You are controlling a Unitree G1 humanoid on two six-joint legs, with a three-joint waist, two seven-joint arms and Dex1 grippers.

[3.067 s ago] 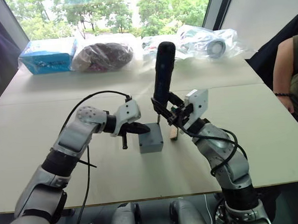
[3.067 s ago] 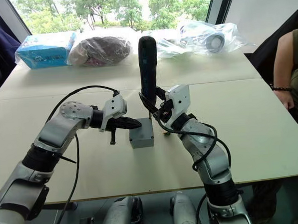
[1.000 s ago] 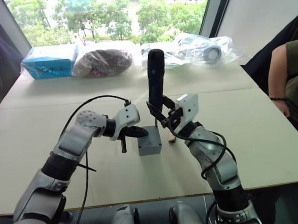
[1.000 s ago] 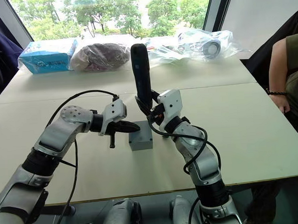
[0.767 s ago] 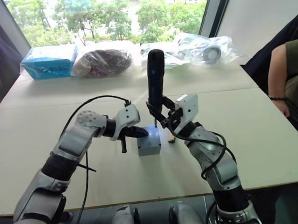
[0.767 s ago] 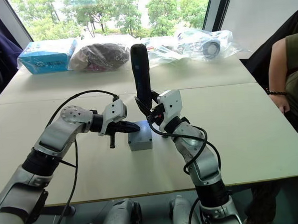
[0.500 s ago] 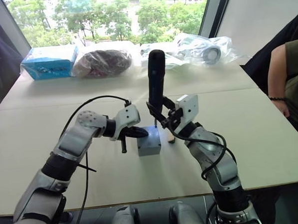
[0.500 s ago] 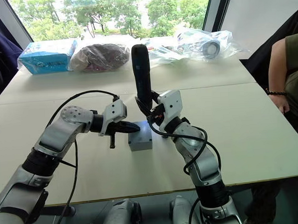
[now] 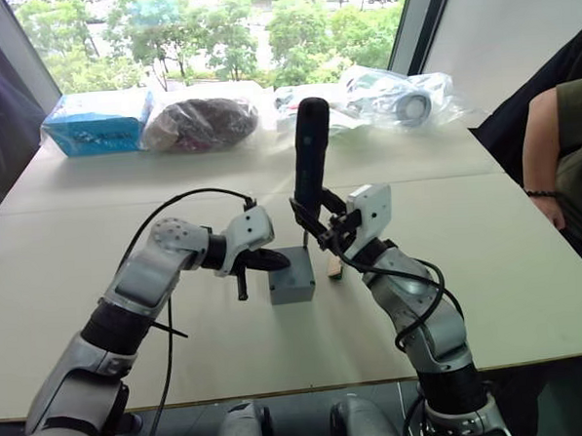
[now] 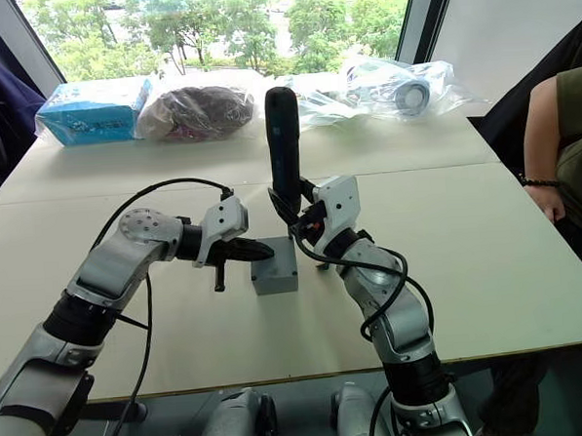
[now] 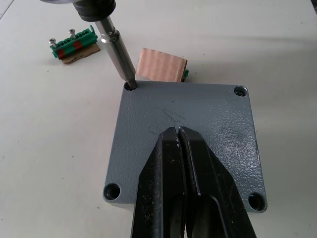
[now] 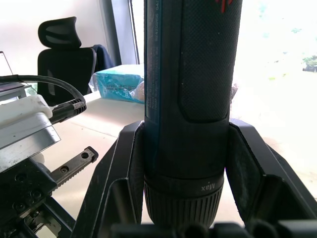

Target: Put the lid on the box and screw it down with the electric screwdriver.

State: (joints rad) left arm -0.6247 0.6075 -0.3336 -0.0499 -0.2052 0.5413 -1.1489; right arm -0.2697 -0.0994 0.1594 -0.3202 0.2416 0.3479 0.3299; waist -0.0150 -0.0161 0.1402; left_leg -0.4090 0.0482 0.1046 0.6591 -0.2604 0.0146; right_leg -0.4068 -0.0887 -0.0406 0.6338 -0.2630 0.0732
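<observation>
The left tool [image 11: 178, 130] has its two black fingers pressed together with nothing between them, and their tips rest on the top of the lid [image 11: 218, 124], near its middle. The lid sits flat on the box [image 9: 292, 276], covering it, with a hole at each corner. The right tool [image 9: 320, 220] is clamped around the lower body of the electric screwdriver [image 9: 310, 153], one finger on each side of the barrel, and holds it upright, tilted slightly. The screwdriver's metal bit [image 11: 117, 55] comes down into the lid's corner hole on the side away from the robot and towards its right arm. The box stands near the middle of the table [image 9: 70, 288], well in from all its edges, with the left tool reaching in from the robot's left and the right tool just beyond it on the right. A tan block [image 11: 162, 71] lies just beside the box's right wall, and a small green-and-tan block [image 11: 73, 42] lies a little apart from it. Along the table's far edge lie a blue package [image 9: 98, 117] and several clear plastic bags [image 9: 392, 94]. A person's arm [image 9: 551, 155] shows beyond the table's right edge.
</observation>
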